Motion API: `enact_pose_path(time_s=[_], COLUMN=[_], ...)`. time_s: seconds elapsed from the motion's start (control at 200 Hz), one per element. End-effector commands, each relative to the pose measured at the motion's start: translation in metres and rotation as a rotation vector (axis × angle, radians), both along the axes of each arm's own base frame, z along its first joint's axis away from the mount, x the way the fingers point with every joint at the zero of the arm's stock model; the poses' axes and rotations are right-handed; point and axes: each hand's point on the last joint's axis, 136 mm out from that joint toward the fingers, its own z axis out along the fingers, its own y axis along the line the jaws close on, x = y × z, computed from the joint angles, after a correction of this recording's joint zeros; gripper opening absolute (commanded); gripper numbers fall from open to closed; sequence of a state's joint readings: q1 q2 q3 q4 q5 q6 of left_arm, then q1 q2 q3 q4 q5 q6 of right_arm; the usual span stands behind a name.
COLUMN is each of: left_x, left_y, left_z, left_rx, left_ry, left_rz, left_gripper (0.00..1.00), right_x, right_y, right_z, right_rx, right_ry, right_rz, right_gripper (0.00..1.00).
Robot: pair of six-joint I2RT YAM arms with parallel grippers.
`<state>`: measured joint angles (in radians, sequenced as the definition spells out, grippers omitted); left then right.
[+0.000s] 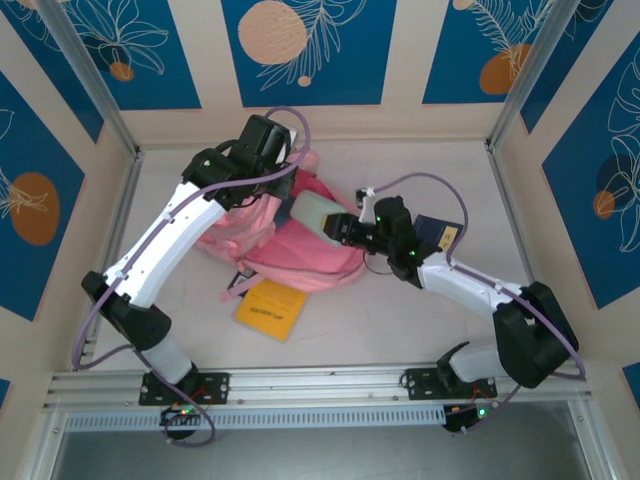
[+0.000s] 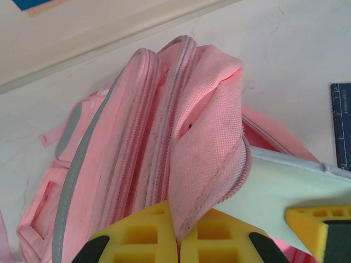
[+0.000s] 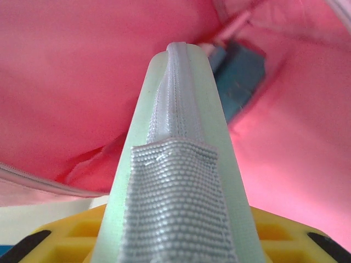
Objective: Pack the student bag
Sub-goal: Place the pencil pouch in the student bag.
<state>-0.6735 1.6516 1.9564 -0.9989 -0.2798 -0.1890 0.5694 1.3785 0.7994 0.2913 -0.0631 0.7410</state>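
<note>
Top external: I see the left arm (image 1: 180,225) stretched forward across the table, wrist bent down over the far end of the student bag (image 1: 300,262), which lies mid-table. On the left wrist view, the left gripper (image 2: 178,233) has its 2 yellow fingers pressed together on the pink zip flap at the bag's mouth. The right arm (image 1: 470,285) reaches in low from the right. The right gripper (image 1: 338,228) pinches a pale green zip case (image 1: 312,212), its front end inside the opening, with pink lining around it on the right wrist view. A yellow booklet (image 1: 270,308) lies just beside the bag's near edge.
</note>
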Motion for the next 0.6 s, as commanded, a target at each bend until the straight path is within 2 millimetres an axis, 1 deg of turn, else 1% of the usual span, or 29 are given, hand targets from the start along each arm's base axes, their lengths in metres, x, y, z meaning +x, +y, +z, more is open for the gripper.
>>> enact_pose_path(time_s=[0.0,0.065,0.1,0.13,0.195,0.26,0.305,0.355,0.4,0.485,0.595], left_x=[0.004,0.006,0.007,0.007,0.007,0.007,0.007,0.006,0.006,0.006,0.007], left_y=[-0.001,0.002,0.002,0.003,0.002,0.0,-0.001,-0.001,-0.001,0.0,0.004], left_z=[0.061,0.066,0.068,0.069,0.073,0.076,0.077,0.078,0.078,0.079,0.08], left_rx=[-0.087,-0.075,-0.074,-0.077,-0.092,-0.106,-0.11,-0.113,-0.116,-0.12,-0.125], left_ry=[-0.196,-0.222,-0.23,-0.233,-0.237,-0.241,-0.245,-0.245,-0.244,-0.243,-0.248], left_rz=[-0.036,-0.033,-0.033,-0.033,-0.042,-0.056,-0.06,-0.066,-0.068,-0.075,-0.072], left_gripper=[0.0,0.0,0.0,0.0,0.0,0.0,0.0,0.0,0.0,0.0,0.0], right_x=[0.02,0.026,0.029,0.032,0.042,0.059,0.075,0.084,0.084,0.077,0.07], right_y=[0.014,0.027,0.034,0.038,0.044,0.045,0.042,0.039,0.038,0.04,0.035], right_z=[0.01,0.004,-0.003,-0.01,-0.02,-0.027,-0.027,-0.026,-0.025,-0.018,-0.012], right_rx=[-0.201,-0.316,-0.398,-0.46,-0.553,-0.643,-0.708,-0.739,-0.734,-0.694,-0.673], right_ry=[-0.292,-0.417,-0.49,-0.531,-0.598,-0.656,-0.703,-0.739,-0.765,-0.821,-0.843], right_rz=[0.103,0.182,0.228,0.248,0.269,0.236,0.169,0.125,0.118,0.128,0.137], right_gripper=[0.04,0.03,0.01,0.01,0.0,0.0,0.0,0.0,0.0,0.0,0.0])
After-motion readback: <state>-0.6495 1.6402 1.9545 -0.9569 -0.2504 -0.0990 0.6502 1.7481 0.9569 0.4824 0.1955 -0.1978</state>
